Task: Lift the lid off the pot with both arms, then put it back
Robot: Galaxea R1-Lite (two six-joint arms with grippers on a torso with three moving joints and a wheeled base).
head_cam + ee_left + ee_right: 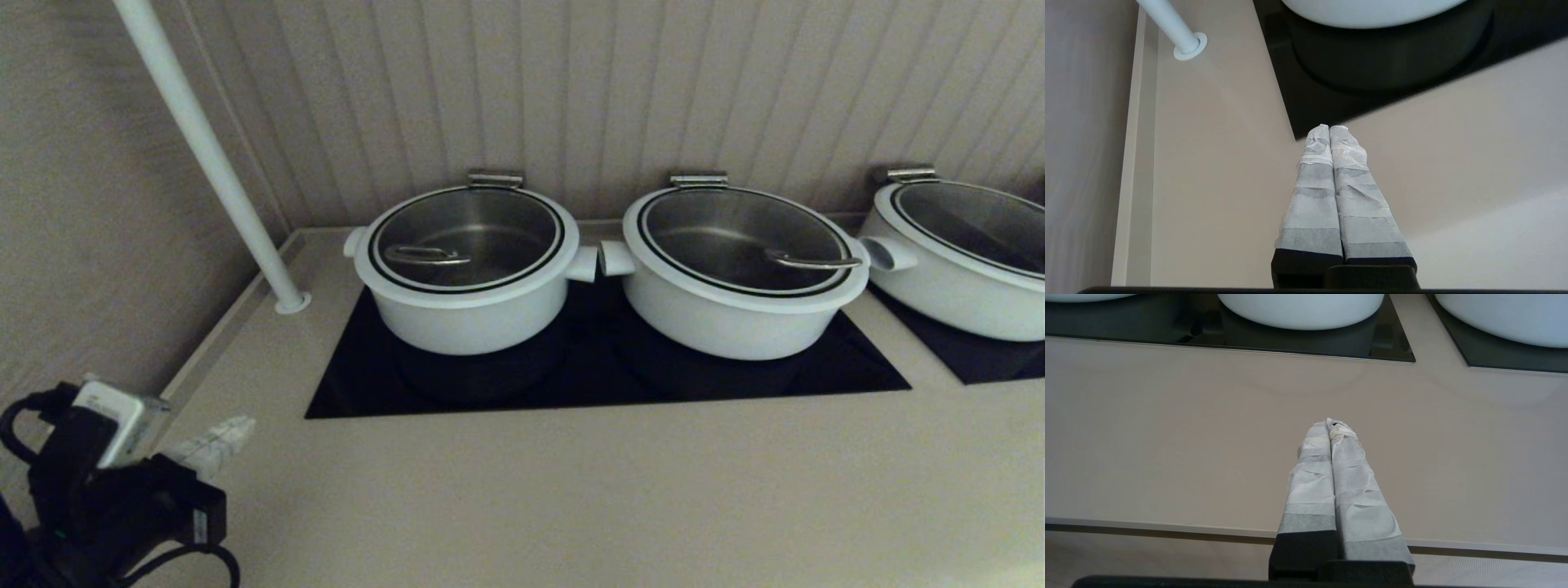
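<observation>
My left hand (1329,128) is nearest the camera, low at the near left corner of the desk (571,490), its two taped fingers (1312,196) pressed flat together with nothing between them; in the head view it shows as a black body with looping cables and a small whitish box, the taped tips (214,441) pointing toward the pot (467,314). My right hand (1331,424) is out of the head view; its own wrist camera shows it over the bare front strip of the desk, well short of the black glass panel (1229,339), and its wrapped fingers (1355,490) are likewise closed on each other and hold nothing.

The pot stands on the left part of the black glass panel (604,384), which is set into the desk; the lid (465,238) sits squarely on the pot, its curved steel loop handle (427,256) lying toward the pot's left side. Just right of the pot, stub handle almost meeting stub handle, stands a wider white pot (735,314) with its own glass lid (743,241); further right of the pot, on a separate dark panel, a third white pot (955,286) is partly cut off at the frame's edge. A white pole (208,155) rises at a slant from a round foot on the desk, left of the pot; my left hand is well apart from the pot, nearer than the pole's foot.
</observation>
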